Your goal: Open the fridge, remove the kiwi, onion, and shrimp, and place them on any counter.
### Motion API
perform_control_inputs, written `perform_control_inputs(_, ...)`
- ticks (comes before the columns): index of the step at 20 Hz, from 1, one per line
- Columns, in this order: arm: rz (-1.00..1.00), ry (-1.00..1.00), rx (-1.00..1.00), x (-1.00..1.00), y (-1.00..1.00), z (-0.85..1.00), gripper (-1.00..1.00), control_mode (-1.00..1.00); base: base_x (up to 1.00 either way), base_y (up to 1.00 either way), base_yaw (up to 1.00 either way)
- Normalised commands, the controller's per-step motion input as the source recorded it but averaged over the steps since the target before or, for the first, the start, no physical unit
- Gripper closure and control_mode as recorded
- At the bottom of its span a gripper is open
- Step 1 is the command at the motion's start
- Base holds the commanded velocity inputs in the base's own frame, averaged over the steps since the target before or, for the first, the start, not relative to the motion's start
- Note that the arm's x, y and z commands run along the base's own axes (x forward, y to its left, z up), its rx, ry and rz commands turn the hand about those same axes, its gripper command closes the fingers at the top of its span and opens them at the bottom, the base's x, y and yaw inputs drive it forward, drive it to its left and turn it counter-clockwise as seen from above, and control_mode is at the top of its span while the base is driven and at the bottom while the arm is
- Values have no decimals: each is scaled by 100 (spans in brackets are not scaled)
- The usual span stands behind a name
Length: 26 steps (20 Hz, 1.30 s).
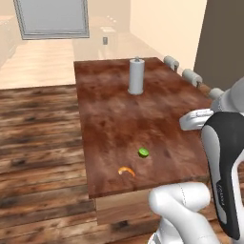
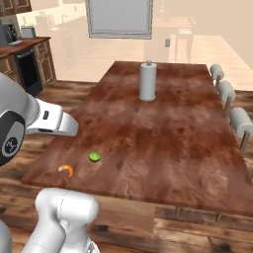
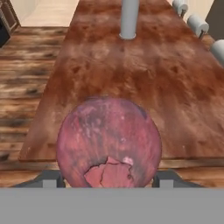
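Reddish-purple and round, the onion (image 3: 109,142) is seen large at the bottom of the hand view, seated between the two dark finger tips of the pincer (image 3: 107,179), whose jaws are spread wide and closed on it. The onion is held in the air over the near edge of the long table (image 1: 114,114) with the dark reddish-brown mottled wooden top; whether it touches the wood cannot be told, though it looks to be carried clear of it.

On that table, near its front edge, the small lime-green kiwi (image 1: 143,152) is already set down, and the tiny orange curved shrimp (image 1: 127,171) lies just beside it, closer to the front edge and apart from it. At the far end of the table a tall grey upright cylinder on a round base (image 1: 136,76) is standing, well apart from both. White-cushioned stools (image 2: 227,91) are lined along the table's right side.

Two of the three items are judged to be delivered, so the last placement is taken to be in hand. The next move calls for the onion to be brought forward over bare wood, lowered until it rests, and released only then, since a round thing is likely to roll toward the edge.
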Motion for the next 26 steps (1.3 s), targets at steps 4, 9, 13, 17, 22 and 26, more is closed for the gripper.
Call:
perform_control_inputs(4,0,0,0,0,0,0,100,100,71,-2,-2)
perform_control_inputs(9,0,0,0,0,0,0,100,100,49,-7,0)
perform_control_inputs(13,0,0,0,0,0,0,100,100,32,-7,0)
perform_control_inputs(17,0,12,0,17,-6,-35,100,-100,16,-5,0)
perform_control_inputs(22,0,27,0,54,-11,-65,100,-100,0,0,0)
perform_control_inputs(26,0,30,0,64,-8,-63,100,-100,0,0,0)
